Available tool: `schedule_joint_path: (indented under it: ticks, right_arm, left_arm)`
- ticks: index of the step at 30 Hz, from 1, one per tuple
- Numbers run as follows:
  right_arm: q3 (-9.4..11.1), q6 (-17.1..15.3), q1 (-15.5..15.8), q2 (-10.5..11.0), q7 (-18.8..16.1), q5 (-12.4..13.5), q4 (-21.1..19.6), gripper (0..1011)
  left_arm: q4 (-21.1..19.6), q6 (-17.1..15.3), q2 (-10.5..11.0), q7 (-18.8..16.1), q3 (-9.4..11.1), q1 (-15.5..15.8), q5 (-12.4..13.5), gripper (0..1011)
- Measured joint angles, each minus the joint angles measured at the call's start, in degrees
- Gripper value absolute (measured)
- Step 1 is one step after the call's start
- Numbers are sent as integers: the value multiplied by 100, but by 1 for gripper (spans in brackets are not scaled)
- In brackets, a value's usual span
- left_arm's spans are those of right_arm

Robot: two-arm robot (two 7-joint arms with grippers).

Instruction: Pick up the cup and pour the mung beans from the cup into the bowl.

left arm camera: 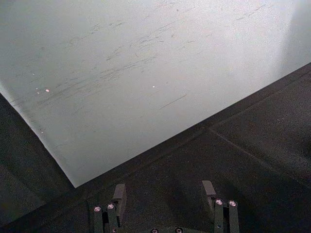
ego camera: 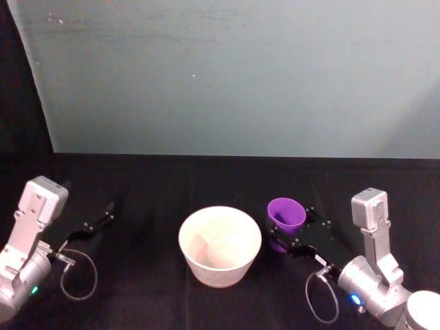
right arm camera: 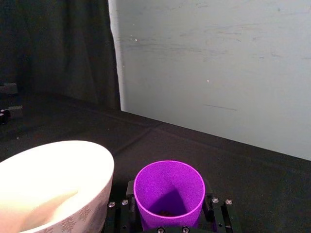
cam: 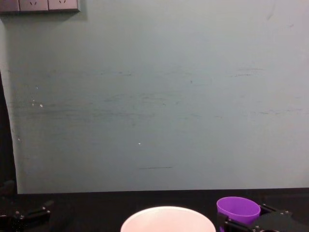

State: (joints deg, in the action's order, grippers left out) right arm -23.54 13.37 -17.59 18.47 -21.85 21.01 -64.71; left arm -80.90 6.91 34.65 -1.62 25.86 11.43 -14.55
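The purple cup (ego camera: 286, 214) is upright just right of the pale bowl (ego camera: 217, 272), close to its rim. My right gripper (ego camera: 294, 231) is closing around the cup, one finger on each side of its lower half. In the right wrist view the cup (right arm camera: 168, 187) sits between the fingers (right arm camera: 128, 193), with a few dark mung beans (right arm camera: 165, 212) at its bottom and the bowl (right arm camera: 92, 162) beside it. The chest view shows the cup (cam: 237, 209) and the bowl's rim (cam: 166, 211) at the lower edge. My left gripper (ego camera: 97, 224) is parked far left, open and holding nothing.
A black cloth covers the table (ego camera: 151, 185), and a pale grey-green wall panel (ego camera: 234, 75) stands behind it. Loose cables loop beside each wrist (ego camera: 77, 275). Open cloth lies between the left gripper and the bowl.
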Motion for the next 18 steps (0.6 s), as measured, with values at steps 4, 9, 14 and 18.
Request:
schedule_joint_path:
  ticks: [4, 9, 14, 18]
  right_arm:
    - [0, 2, 2, 2, 0, 4, -3, 758]
    - [0, 5, 4, 5, 0, 6, -5, 739]
    - [119, -438, 226, 208, 53, -48, -828, 731]
    - [283, -822, 347, 338, 78, 9, -1444, 731]
  left_arm:
    - [0, 0, 0, 0, 0, 0, 0, 1011]
    - [0, 0, 0, 0, 0, 0, 0, 1011]
    - [-1, 0, 0, 0, 0, 0, 0, 1012]
    - [-1, 0, 0, 0, 0, 0, 0, 1011]
